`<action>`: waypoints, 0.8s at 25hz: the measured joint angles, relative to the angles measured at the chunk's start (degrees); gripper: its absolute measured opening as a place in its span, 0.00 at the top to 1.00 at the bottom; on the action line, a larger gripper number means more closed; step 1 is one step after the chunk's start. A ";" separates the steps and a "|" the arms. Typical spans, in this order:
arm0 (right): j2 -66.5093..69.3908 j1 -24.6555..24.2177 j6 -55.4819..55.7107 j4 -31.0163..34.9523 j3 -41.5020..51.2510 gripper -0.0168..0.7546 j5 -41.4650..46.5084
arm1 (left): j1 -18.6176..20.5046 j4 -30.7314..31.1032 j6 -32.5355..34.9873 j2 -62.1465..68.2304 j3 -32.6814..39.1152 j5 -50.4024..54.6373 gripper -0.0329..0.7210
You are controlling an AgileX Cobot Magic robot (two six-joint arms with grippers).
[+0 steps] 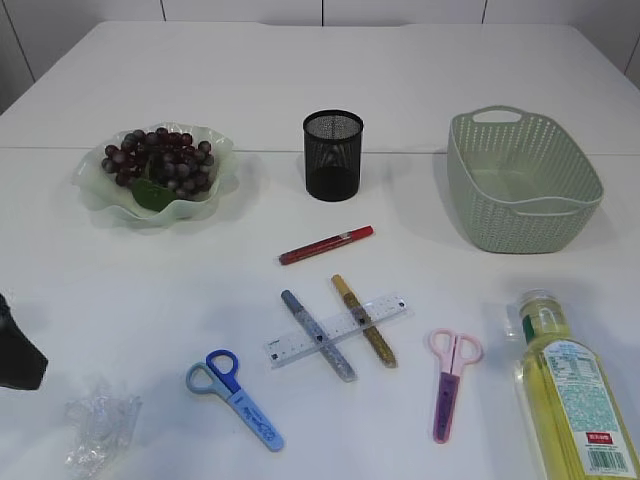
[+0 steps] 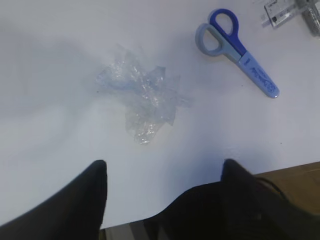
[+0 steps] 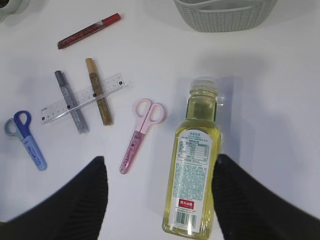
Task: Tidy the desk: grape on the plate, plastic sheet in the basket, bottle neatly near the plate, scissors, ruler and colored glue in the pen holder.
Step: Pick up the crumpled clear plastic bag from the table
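Observation:
Dark grapes (image 1: 160, 160) lie on the pale green plate (image 1: 95, 190). A crumpled clear plastic sheet (image 1: 100, 425) (image 2: 142, 100) lies just ahead of my open, empty left gripper (image 2: 165, 165) (image 1: 15, 350). The yellow bottle (image 1: 570, 390) (image 3: 195, 165) lies flat below my open right gripper (image 3: 161, 160), untouched. Blue scissors (image 1: 235, 398) (image 2: 237, 45), pink scissors (image 1: 450, 380) (image 3: 142, 130), a clear ruler (image 1: 395, 305) (image 3: 115, 81), and red (image 1: 326, 245), grey (image 1: 318, 335) and gold (image 1: 364, 320) glue sticks lie mid-table.
A black mesh pen holder (image 1: 333, 155) stands behind the glue sticks. A green woven basket (image 1: 523, 180) (image 3: 225, 15) stands at the back right. The table's front edge shows in the left wrist view (image 2: 300, 172).

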 joint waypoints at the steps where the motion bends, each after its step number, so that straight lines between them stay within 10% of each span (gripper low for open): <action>1: 0.00 0.00 0.00 0.00 0.00 0.31 0.00 | 0.00 -1.19 0.61 0.13 1.17 -1.41 0.25; 20: 0.00 0.00 0.00 0.00 0.00 0.31 0.13 | -3.09 -11.47 5.95 23.85 3.27 -18.63 0.18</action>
